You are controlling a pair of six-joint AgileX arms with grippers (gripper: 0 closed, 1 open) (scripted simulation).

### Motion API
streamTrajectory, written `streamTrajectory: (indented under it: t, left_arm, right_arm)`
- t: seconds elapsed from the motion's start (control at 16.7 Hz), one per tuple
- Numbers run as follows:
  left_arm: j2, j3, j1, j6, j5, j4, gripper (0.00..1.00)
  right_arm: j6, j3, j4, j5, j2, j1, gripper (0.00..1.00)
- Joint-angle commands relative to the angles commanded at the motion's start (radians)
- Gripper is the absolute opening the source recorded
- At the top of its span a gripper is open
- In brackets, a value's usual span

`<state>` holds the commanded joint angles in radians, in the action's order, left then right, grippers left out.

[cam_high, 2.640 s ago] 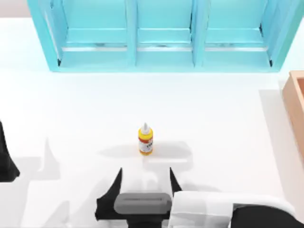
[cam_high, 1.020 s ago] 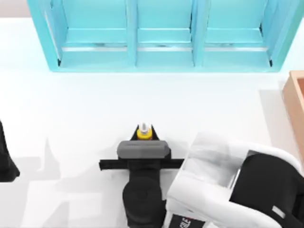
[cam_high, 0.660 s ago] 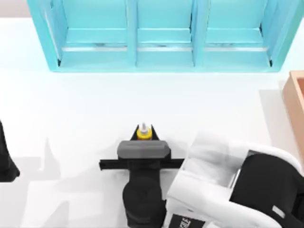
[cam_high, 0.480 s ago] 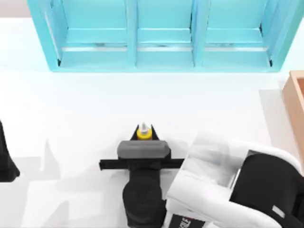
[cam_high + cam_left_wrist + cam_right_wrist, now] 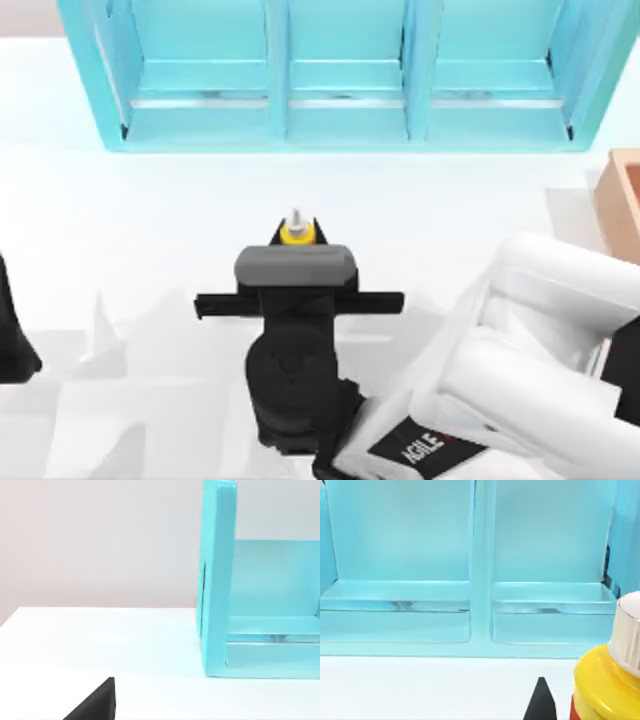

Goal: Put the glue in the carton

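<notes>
Upright glue [image 5: 296,232] in right pincer [image 5: 297,233], carton [image 5: 622,190] apart

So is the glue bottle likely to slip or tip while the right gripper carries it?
The glue looks small, so probably light. Its smooth rounded body could twist in the right gripper. Standing upright between the fingers, it seems unlikely to tip unless bumped.

Rendered simulation: bare white table [image 5: 150,190]; flat-shaded turquoise cabinet [image 5: 340,70].
</notes>
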<state>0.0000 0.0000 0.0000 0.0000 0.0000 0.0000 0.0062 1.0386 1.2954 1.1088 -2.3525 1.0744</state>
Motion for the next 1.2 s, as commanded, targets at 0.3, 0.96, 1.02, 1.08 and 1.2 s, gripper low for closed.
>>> streamTrajectory:
  t: [0.3, 0.96, 1.02, 1.08, 1.2]
  left_arm:
    - [0.000, 0.000, 0.000, 0.000, 0.000, 0.000, 1.00]
    - [0.000, 0.000, 0.000, 0.000, 0.000, 0.000, 1.00]
    - [0.000, 0.000, 0.000, 0.000, 0.000, 0.000, 1.00]
    - [0.000, 0.000, 0.000, 0.000, 0.000, 0.000, 1.00]
    - [0.000, 0.000, 0.000, 0.000, 0.000, 0.000, 1.00]
  right_arm:
    - [0.004, -0.027, -0.097, 0.002, 0.119, 0.002, 0.00]
    - [0.004, -0.062, -0.079, -0.246, 0.141, -0.128, 0.00]
    - [0.003, -0.073, -0.076, -0.312, 0.147, -0.166, 0.00]
    - [0.001, -0.085, -0.072, -0.383, 0.154, -0.209, 0.00]
    - [-0.004, -0.113, -0.063, -0.543, 0.170, -0.309, 0.00]
